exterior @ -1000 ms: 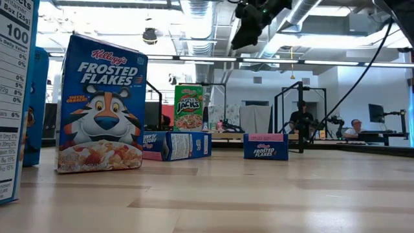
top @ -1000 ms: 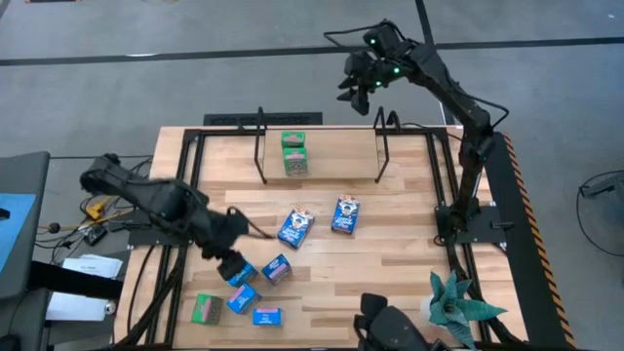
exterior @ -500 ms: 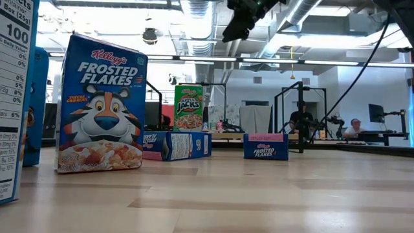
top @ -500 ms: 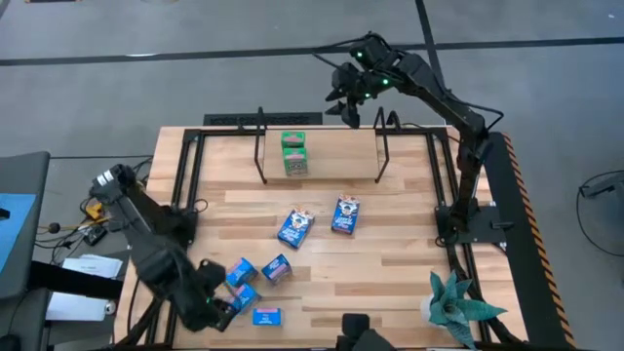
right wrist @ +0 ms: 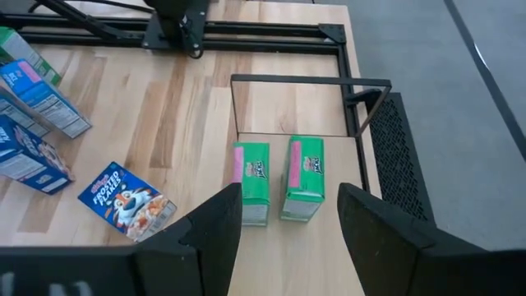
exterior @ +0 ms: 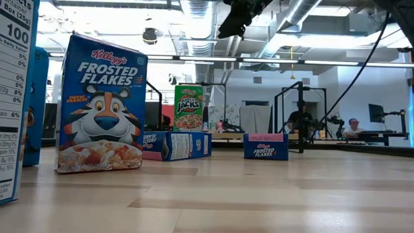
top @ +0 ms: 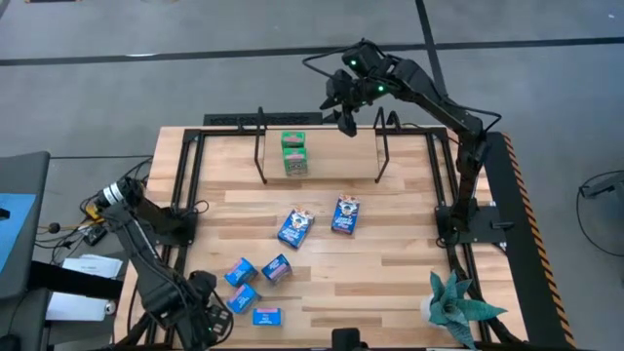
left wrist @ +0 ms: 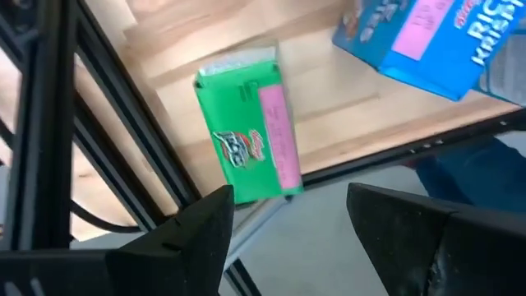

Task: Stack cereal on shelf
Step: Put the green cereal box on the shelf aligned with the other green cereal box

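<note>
My left gripper (left wrist: 283,226) is open, right above a green cereal box (left wrist: 251,136) lying flat by the table edge. The box's long side points away from the fingers. My right gripper (top: 343,105) waits open, high above the shelf (top: 336,146).

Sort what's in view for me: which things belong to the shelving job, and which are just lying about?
Job:
- shelf
- two green boxes on the shelf
- two dark blue boxes mid-table
- small blue boxes near the front
- green box at the table's front edge
- left claw, open over that green box
- right claw, open above the shelf

Lying about:
- plant
</note>
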